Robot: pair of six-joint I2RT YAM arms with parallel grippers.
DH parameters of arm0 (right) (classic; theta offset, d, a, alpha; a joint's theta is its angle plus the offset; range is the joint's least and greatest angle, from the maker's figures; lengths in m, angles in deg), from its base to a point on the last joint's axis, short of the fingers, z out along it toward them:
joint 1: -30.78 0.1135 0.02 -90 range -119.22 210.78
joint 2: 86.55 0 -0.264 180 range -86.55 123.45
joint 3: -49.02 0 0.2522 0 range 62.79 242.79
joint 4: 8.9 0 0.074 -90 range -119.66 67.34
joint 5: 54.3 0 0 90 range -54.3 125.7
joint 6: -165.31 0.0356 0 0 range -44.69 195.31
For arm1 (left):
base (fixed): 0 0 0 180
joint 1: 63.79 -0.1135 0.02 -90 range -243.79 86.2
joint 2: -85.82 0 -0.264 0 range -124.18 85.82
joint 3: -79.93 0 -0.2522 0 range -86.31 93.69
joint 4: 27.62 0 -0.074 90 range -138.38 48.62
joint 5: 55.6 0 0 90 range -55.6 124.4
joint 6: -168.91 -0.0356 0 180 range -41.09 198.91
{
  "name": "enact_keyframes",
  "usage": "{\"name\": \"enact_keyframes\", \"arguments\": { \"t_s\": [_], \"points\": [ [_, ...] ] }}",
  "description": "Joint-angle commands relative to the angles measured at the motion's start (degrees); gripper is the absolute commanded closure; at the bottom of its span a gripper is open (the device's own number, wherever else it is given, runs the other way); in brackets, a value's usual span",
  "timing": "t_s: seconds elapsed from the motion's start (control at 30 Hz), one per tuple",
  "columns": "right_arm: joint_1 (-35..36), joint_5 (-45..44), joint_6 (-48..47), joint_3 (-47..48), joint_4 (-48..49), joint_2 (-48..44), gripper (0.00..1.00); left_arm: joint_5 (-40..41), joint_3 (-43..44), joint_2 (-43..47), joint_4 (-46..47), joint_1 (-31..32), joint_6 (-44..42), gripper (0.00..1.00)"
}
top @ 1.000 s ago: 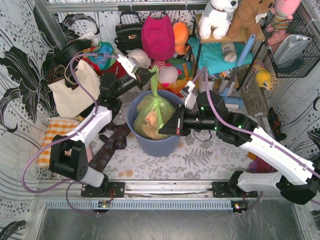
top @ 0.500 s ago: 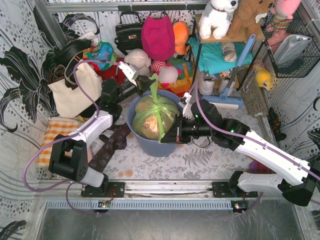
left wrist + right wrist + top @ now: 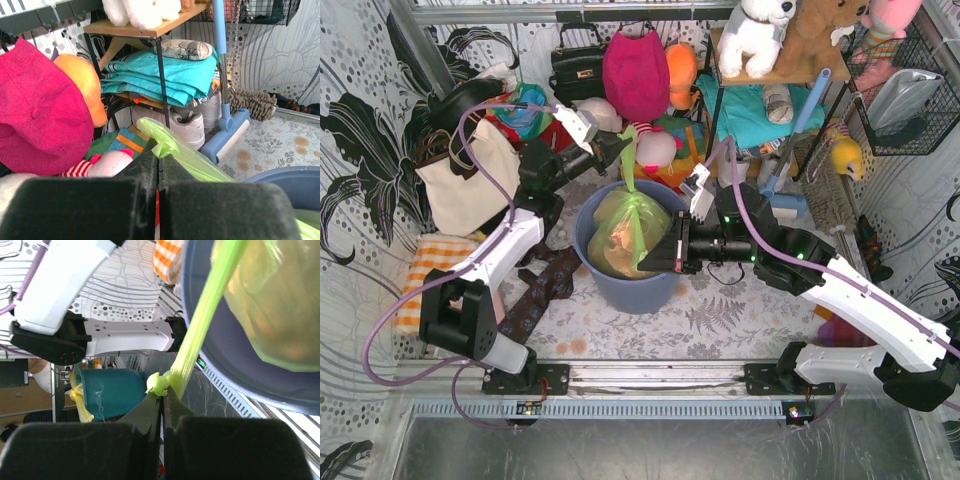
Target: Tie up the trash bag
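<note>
We see thin lime-green plastic trash bag point(image 3: 618, 232) btwn claws (both clamp its tails): left gripper point(image 3: 621, 150) beyond, right gripper point(image 3: 657, 260) nearer.

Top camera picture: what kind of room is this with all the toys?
Probably a cluttered home storage corner: a white plush toy on a wooden shelf, a black handbag, a blue-handled mop, a blue-grey round bin.

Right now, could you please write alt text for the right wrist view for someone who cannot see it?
The right gripper is shut on a taut, twisted strand of the lime-green trash bag, which sits in the blue-grey bin at upper right. A white and black arm shows at upper left.
</note>
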State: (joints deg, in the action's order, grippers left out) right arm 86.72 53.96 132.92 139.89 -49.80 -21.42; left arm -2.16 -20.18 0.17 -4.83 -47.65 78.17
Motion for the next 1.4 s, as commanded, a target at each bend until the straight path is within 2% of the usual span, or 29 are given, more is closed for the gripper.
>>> {"name": "enact_keyframes", "arguments": {
  "t_s": [0.0,0.17,0.6,0.77,0.97,1.2,1.23,1.27,1.37],
  "points": [
    [0.96,6.89,2.05,-5.84,0.14,-3.44,1.00,7.15,-1.78,-1.37,1.60,-0.85,-2.65,1.00],
    [0.94,7.69,5.98,-14.79,6.38,-5.80,1.00,6.79,-5.45,-3.66,3.98,-0.85,-1.10,1.00],
    [0.99,6.35,2.17,-4.25,-0.77,-3.84,1.00,4.80,1.04,-2.20,2.18,-0.85,-1.99,1.00],
    [0.92,6.73,2.61,-6.31,0.24,-4.44,1.00,5.71,1.46,-2.46,0.84,-0.85,-3.31,1.00],
    [0.96,6.75,6.27,-13.96,5.01,-7.16,1.00,5.83,-3.84,-3.54,2.39,-0.85,-2.96,1.00],
    [0.94,6.40,5.21,-12.56,4.15,-7.69,1.00,5.49,-4.75,-3.00,4.48,-0.86,-1.16,1.00],
    [0.98,6.55,4.72,-11.87,3.81,-7.58,1.00,5.14,-4.18,-2.69,4.27,-0.87,-1.02,0.96],
    [0.97,6.78,4.22,-11.08,3.42,-7.29,1.00,4.81,-3.72,-2.28,4.09,-0.85,-0.83,0.89],
    [0.93,8.01,2.92,-9.21,3.70,-7.40,1.00,3.32,-1.87,-0.83,3.50,-0.86,-0.52,0.57]
  ]
}}
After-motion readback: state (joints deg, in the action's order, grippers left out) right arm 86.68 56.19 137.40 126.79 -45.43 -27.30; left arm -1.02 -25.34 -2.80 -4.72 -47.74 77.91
